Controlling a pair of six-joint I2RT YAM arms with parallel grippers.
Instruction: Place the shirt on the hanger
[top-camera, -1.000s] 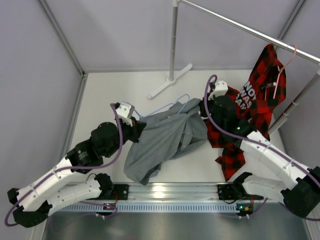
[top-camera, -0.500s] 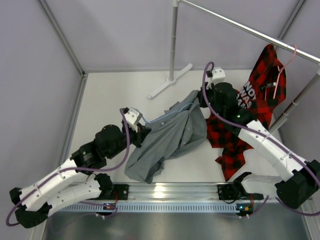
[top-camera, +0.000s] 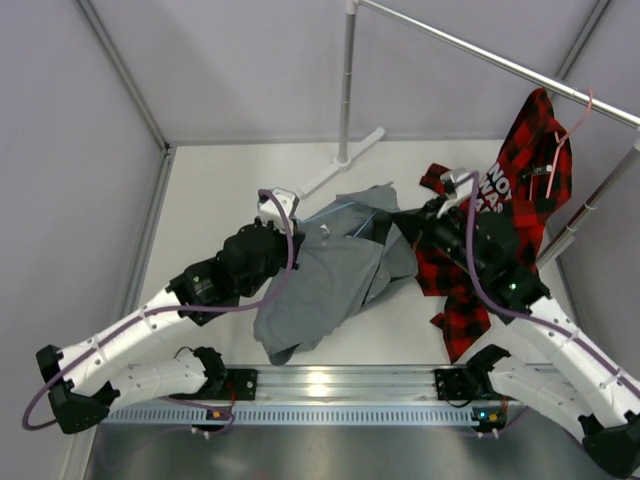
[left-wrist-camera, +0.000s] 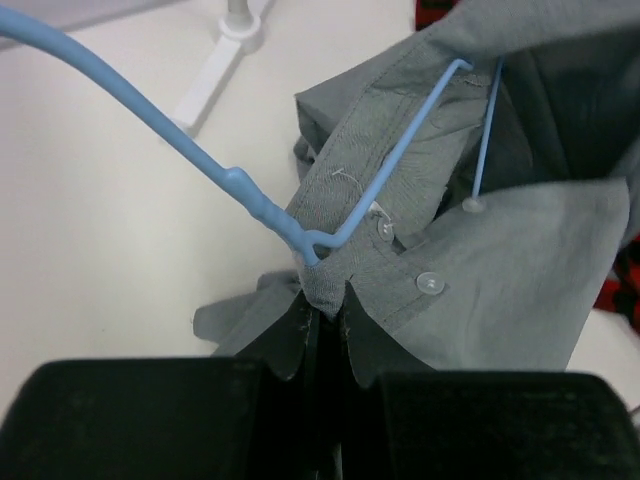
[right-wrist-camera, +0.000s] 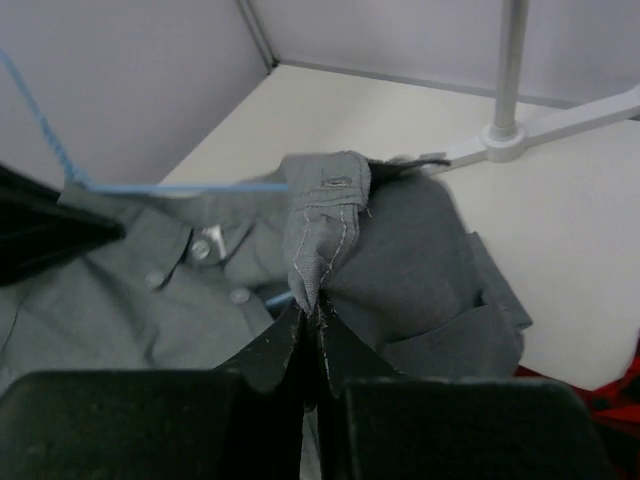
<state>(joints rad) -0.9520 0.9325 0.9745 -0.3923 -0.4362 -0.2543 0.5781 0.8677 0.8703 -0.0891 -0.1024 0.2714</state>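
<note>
Shirt (top-camera: 340, 275) at frame centre, hanger (left-wrist-camera: 230, 178) partly inside.
Left gripper (left-wrist-camera: 325, 320) is closed on the button band, right gripper (right-wrist-camera: 308, 322) on a grey fold. The hanger itself seems held by the left gripper too, though its bend is partly hidden; an uneven pull may slide the wire out of the cloth.

The top external view looks steeply down from above and behind the arm bases, wide enough to take in the whole bench (top-camera: 215, 200). Each wrist view sits close behind its own jaws and looks along them. All three share the shirt (top-camera: 335, 280) and the rack's white foot (top-camera: 322, 178).
</note>
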